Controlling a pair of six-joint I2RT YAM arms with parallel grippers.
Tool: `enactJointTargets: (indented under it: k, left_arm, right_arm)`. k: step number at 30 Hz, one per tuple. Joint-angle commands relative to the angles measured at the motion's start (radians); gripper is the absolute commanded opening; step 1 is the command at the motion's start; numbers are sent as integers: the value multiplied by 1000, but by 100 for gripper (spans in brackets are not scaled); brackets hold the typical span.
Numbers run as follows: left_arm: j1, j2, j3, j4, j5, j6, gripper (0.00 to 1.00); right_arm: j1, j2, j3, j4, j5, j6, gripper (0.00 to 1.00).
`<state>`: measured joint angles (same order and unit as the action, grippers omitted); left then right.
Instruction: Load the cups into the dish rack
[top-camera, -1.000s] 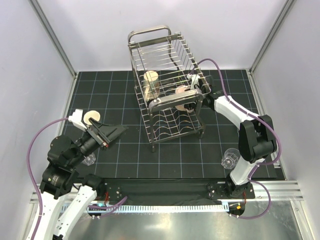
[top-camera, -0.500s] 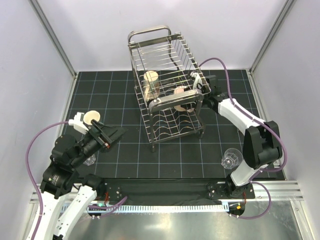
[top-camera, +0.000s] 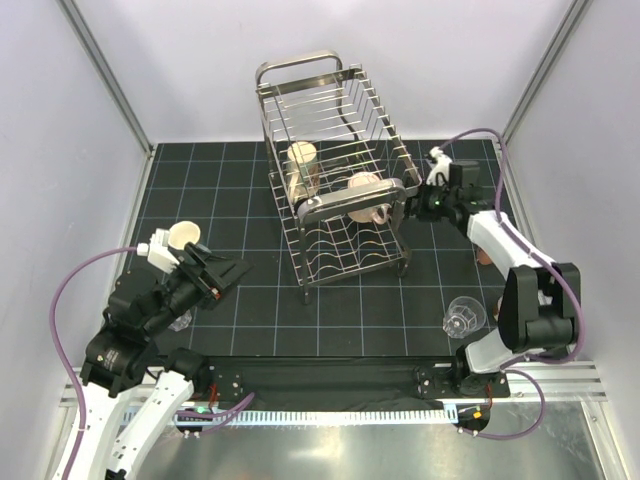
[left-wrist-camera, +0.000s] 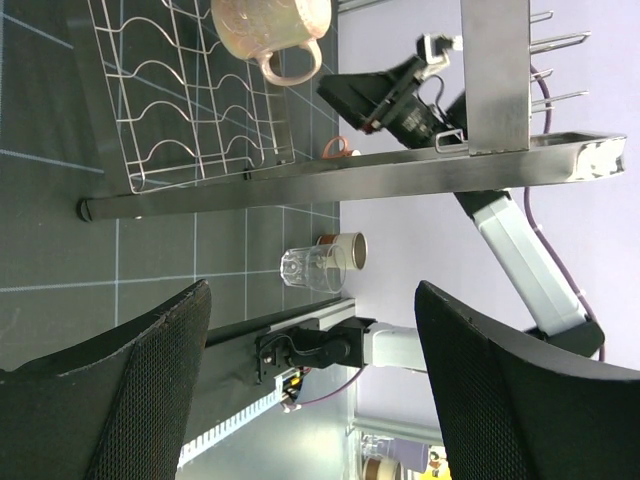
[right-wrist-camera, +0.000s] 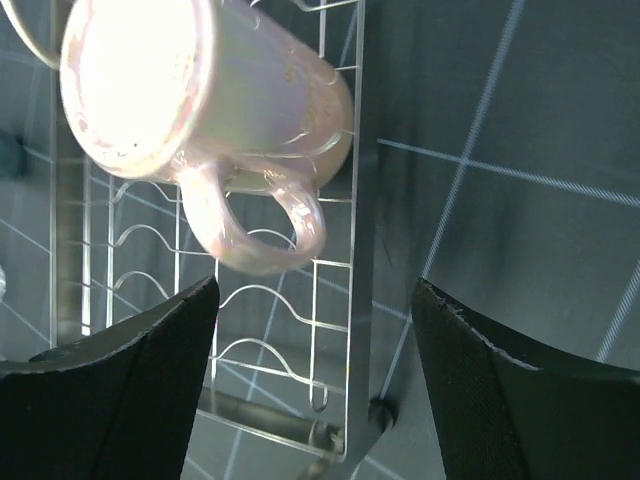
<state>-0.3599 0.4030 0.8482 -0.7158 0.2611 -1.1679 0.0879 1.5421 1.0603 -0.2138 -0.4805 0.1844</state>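
Observation:
The steel wire dish rack (top-camera: 335, 120) stands at the middle back of the mat. A pink mug (top-camera: 364, 188) lies in its lower tier, and shows in the right wrist view (right-wrist-camera: 200, 90) and the left wrist view (left-wrist-camera: 270, 25). A tall cream mug (top-camera: 302, 165) also sits in the rack. My right gripper (top-camera: 412, 207) is open and empty, just right of the rack and apart from the pink mug. My left gripper (top-camera: 228, 270) is open and empty, left of the rack. A cream mug (top-camera: 182, 237) and a glass (top-camera: 178, 320) sit by the left arm. A glass tumbler (top-camera: 463, 317) stands near the right arm's base.
A cream mug with a brown band (left-wrist-camera: 345, 250) stands behind the tumbler (left-wrist-camera: 310, 268). A red-brown mug (top-camera: 482, 256) is partly hidden by the right arm. Grey walls close in the black gridded mat (top-camera: 250, 190) on three sides.
My right gripper has let go of the pink mug and drawn back to the right, out of the rack. My left gripper has pulled back slightly toward its base.

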Motion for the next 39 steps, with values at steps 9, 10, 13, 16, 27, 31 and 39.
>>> enactJointTargets:
  k: [9, 10, 13, 16, 27, 31, 39]
  left_arm:
    - [-4, 17, -1, 13, 4, 30, 80]
    - [-2, 16, -4, 12, 6, 28, 80]
    - [-2, 14, -3, 6, 7, 31, 80]
    - [-2, 20, -3, 7, 12, 28, 80]
    - [-2, 37, 22, -8, 36, 28, 80]
    - [-4, 36, 29, -16, 40, 33, 80]
    - [-2, 37, 29, -24, 41, 34, 80]
  right_arm:
    - [-76, -215, 55, -226, 696, 286, 84]
    - [-76, -211, 87, -308, 820, 327, 84]
    - [-102, -200, 121, -416, 957, 360, 84]
    - [-108, -197, 100, -446, 1059, 382, 82]
    - [-168, -165, -10, -292, 1023, 233, 78]
    - [-185, -139, -29, -259, 984, 221, 77]
    - [-188, -83, -36, -246, 967, 228, 70]
